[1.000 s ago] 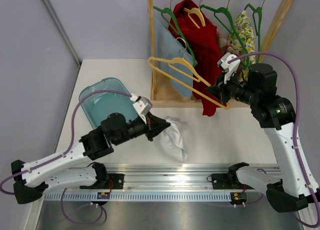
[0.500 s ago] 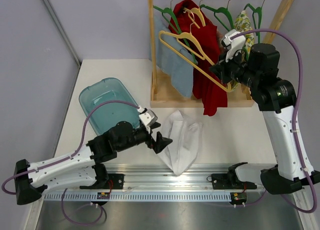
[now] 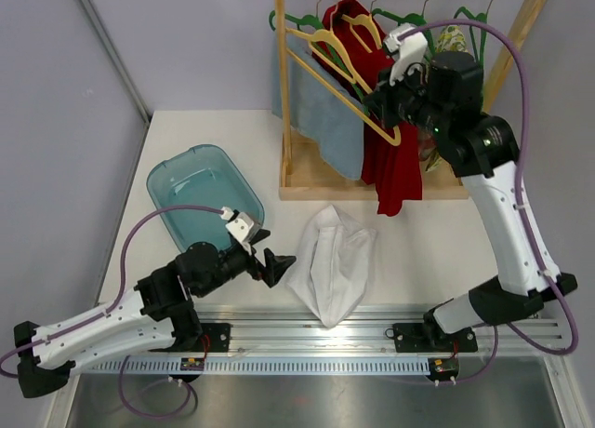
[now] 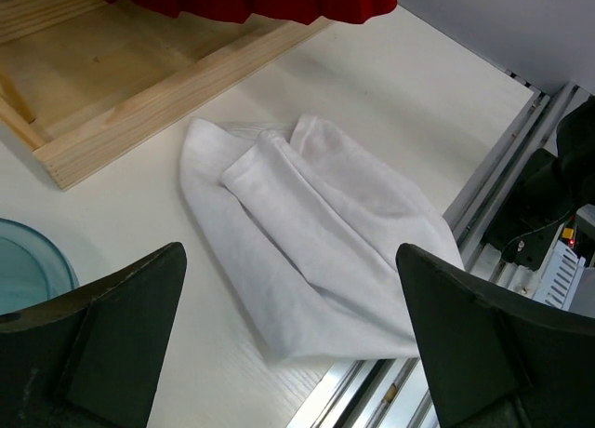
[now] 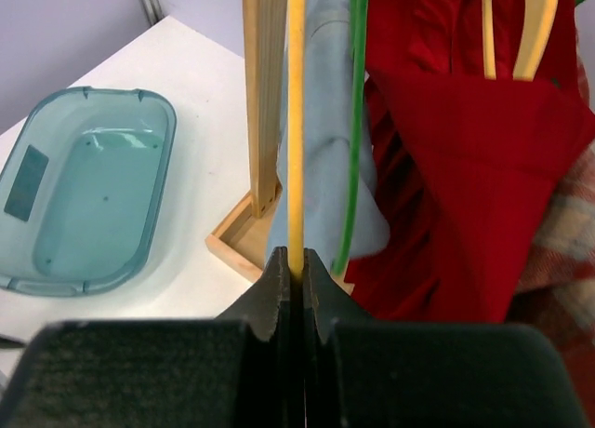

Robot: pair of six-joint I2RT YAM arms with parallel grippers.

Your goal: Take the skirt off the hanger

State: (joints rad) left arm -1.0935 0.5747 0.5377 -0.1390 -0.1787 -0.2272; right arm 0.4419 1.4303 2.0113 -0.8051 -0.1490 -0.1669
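Two grippers are recorded. Left gripper point(image 3: 274, 251): jaws spread wide, nothing held, poised well above the table, to the left of the white skirt point(image 3: 330, 265). White skirt: laid rumpled on the table point(image 3: 428, 233), off any hanger, between the base of the wooden rack point(image 3: 284, 93) and the near rail point(image 3: 325, 335). Right gripper point(image 3: 381, 110): raised at the rack, fingers pressed together on a bar of the bare yellow hanger point(image 3: 337, 67), which is tilted before the blue garment point(image 3: 330, 121) and red garment point(image 3: 395, 163). Teal tub point(image 3: 200, 191): set left of the rack.
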